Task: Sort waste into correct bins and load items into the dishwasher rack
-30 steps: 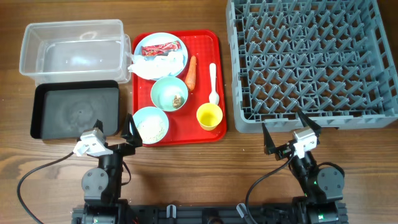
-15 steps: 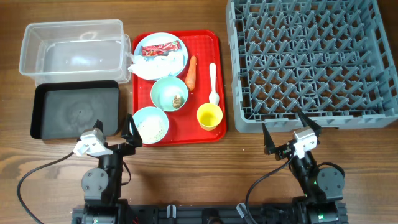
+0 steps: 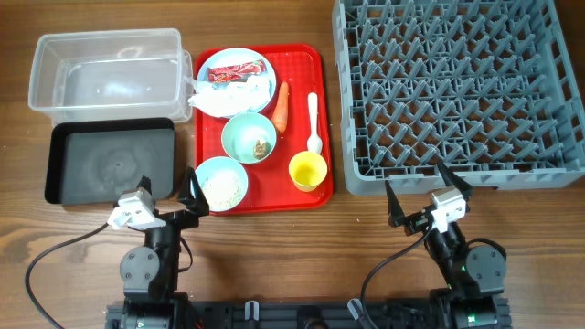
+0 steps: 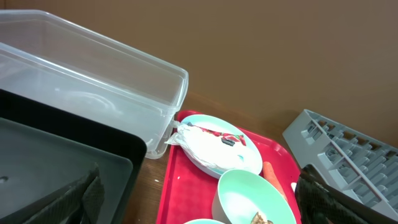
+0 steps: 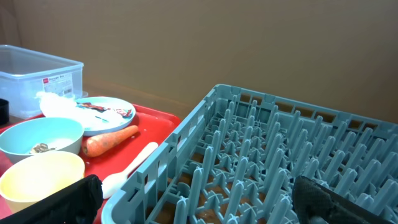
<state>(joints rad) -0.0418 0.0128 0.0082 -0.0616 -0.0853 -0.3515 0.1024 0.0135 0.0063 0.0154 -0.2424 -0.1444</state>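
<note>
The large grey pegged plastic rack [image 3: 512, 180] stands on my right, stiff and bulky. On the flat red tray [image 3: 302, 64] the pale blue round plate [image 3: 233, 55] looks rigid and slick, so I'd pinch its rim. On it lies the red-and-white crinkled wrapper [image 3: 236, 72], probably light and crushable. My left claw [image 3: 168, 189] and right claw [image 3: 422, 194] gape wide, holding nothing.

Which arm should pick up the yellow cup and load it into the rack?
Right. The yellow cup sits at the red tray's near right corner, next to the dishwasher rack, which lies straight ahead of the open right gripper. The left gripper faces the black tray.
</note>
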